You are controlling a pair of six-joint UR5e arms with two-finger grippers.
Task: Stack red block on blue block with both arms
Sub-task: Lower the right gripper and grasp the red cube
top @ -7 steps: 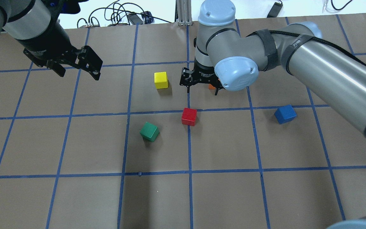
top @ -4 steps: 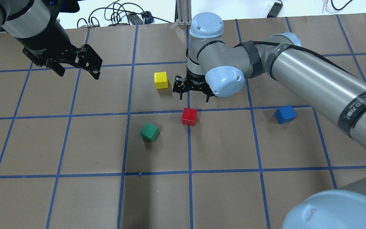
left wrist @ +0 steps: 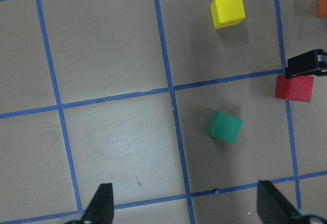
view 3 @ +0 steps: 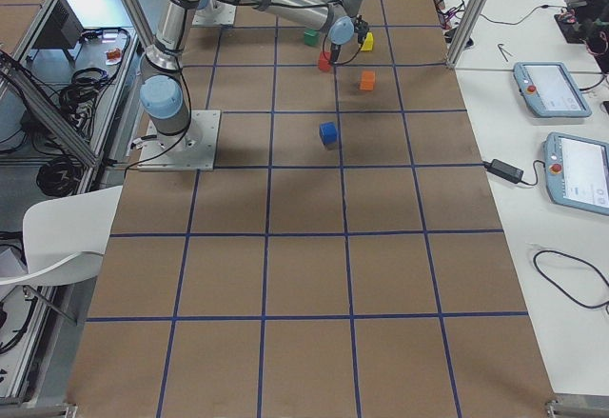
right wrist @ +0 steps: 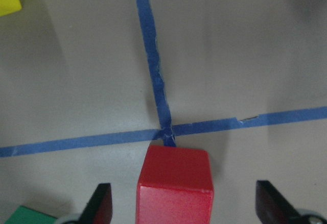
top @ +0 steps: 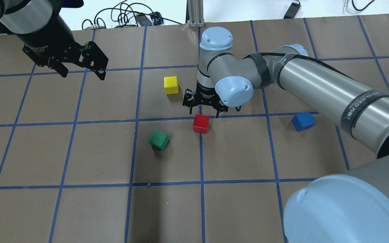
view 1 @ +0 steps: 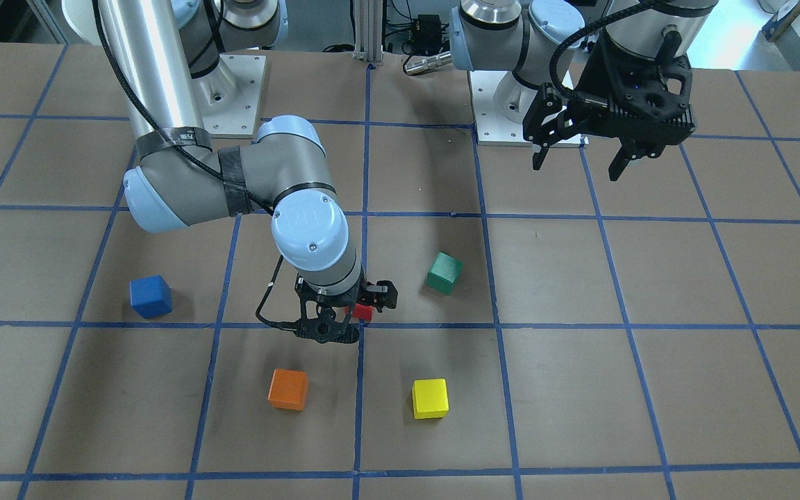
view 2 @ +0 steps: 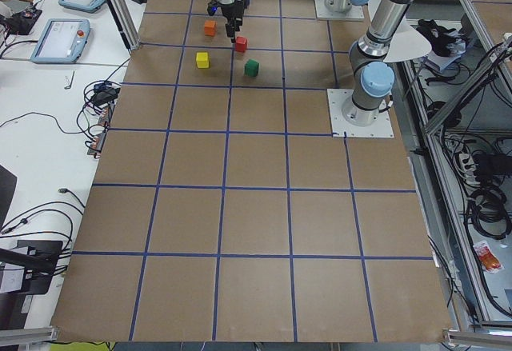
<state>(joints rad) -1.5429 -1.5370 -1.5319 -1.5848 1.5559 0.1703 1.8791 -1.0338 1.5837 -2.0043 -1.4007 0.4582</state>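
In the front-facing view the red block [view 1: 362, 312] is largely covered by the right gripper [top: 204, 114] (only a sliver is seen). In the overhead view the orange block [view 1: 288, 389] is hidden behind the wrist of the right arm [top: 312, 84]. In the right wrist view the red block and the green block [right wrist: 28, 216] are cut off by the lower edge.

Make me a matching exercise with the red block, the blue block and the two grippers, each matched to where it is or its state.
Column one:
1. red block
2. blue block
3. left gripper
4. right gripper

Column two:
A. open, held high, away from the blocks
B. on the robot's right, nothing near it
C. open, lowered close to a block
D. in the middle, right by a gripper

Pairs: 1-D, 2-B, 3-A, 4-C
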